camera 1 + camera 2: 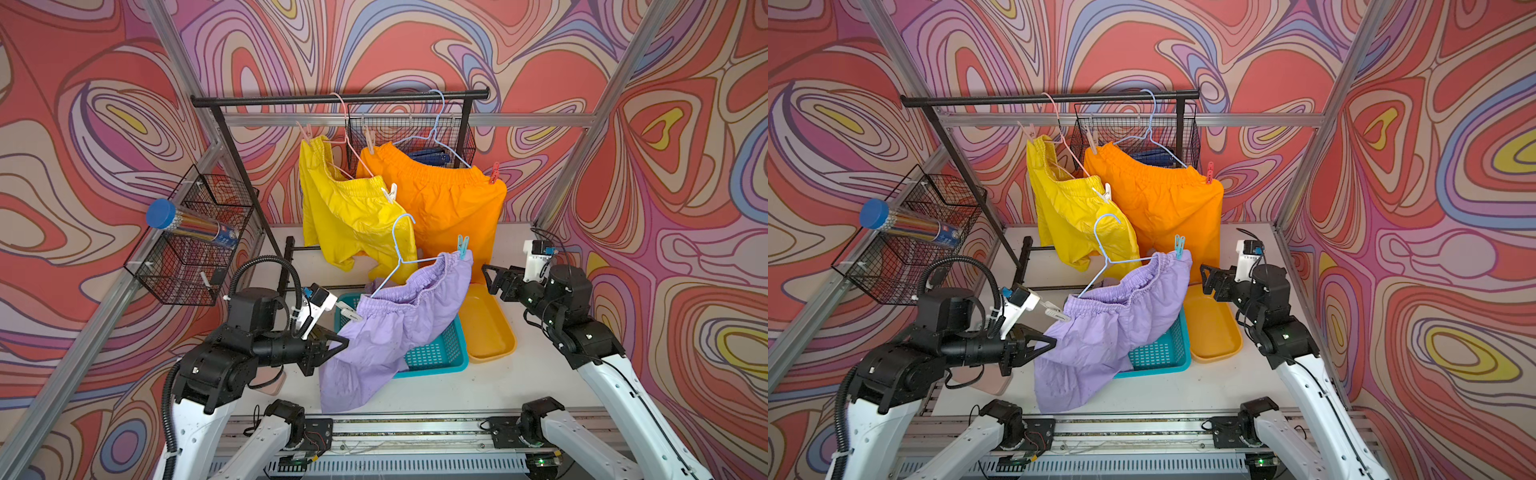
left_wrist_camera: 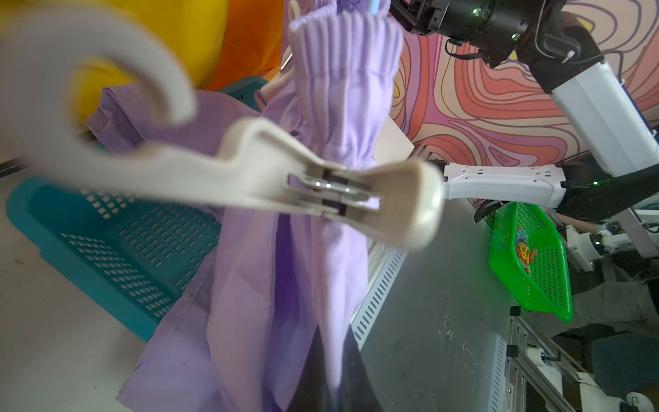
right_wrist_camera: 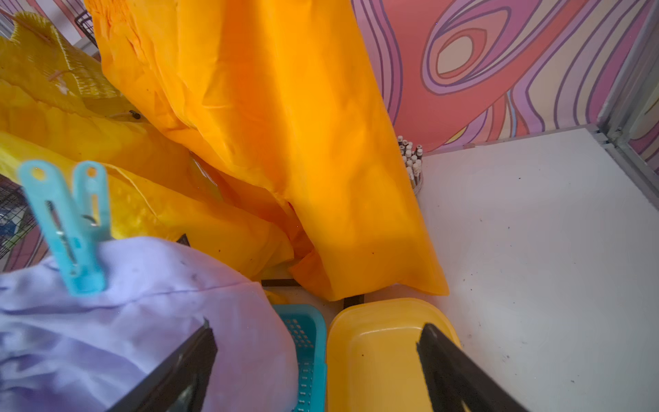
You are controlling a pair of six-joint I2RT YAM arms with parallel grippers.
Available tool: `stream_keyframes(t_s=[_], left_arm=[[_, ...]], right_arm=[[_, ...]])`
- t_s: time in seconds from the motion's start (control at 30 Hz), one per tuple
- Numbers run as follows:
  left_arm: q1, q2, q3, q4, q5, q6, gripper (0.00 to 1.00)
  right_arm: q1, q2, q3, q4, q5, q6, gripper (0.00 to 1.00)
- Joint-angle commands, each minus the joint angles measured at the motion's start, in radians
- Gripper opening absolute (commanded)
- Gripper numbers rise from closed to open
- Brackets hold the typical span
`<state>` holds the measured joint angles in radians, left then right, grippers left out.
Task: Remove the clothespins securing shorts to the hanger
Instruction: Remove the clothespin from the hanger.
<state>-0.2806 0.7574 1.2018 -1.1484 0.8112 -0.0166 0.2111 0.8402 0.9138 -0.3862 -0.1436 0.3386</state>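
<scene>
Two clips, the beige clothespin (image 1: 348,311) and the pale blue clothespin (image 1: 462,246), are clamped on the lilac shorts (image 1: 390,332) above the teal basket (image 1: 440,353). They are judged light, stiff and springy, best pinched at the flared tails. The limp fabric is gripped in the tightly closed left pincer (image 1: 343,343). Beyond the basket, the right pincer (image 1: 490,278) is spread wide and empty.

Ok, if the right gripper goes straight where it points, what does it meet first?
The right gripper would likely meet the lilac shorts, just below the blue clothespin. Depth unclear: it might skim past onto the orange shorts.
</scene>
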Motion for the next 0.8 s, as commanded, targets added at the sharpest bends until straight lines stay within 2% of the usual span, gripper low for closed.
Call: stream_keyframes(t_s=[0.0, 0.23, 0.33, 0.43, 0.63, 0.77], left_arm=[[0.002, 0.009, -0.055, 0.186, 0.105, -0.037, 0.0], [-0.001, 0.049, -0.102, 0.173, 0.076, 0.016, 0.0], [-0.027, 0.055, -0.12, 0.184, 0.027, 0.012, 0.0], [-0.044, 0.077, -0.118, 0.181, 0.042, 0.017, 0.0], [-0.06, 0.144, -0.105, 0.166, -0.046, 0.044, 0.0], [-0.06, 0.184, -0.087, 0.178, -0.068, 0.046, 0.0]], right_arm=[[0.006, 0.007, 0.026, 0.054, -0.09, 0.063, 0.88], [0.012, 0.046, 0.036, 0.143, -0.198, 0.109, 0.83], [0.03, 0.062, 0.032, 0.197, -0.229, 0.119, 0.82], [0.069, 0.101, 0.044, 0.238, -0.244, 0.119, 0.82], [0.18, 0.185, 0.117, 0.288, -0.246, 0.056, 0.81], [0.211, 0.227, 0.141, 0.323, -0.274, 0.022, 0.82]])
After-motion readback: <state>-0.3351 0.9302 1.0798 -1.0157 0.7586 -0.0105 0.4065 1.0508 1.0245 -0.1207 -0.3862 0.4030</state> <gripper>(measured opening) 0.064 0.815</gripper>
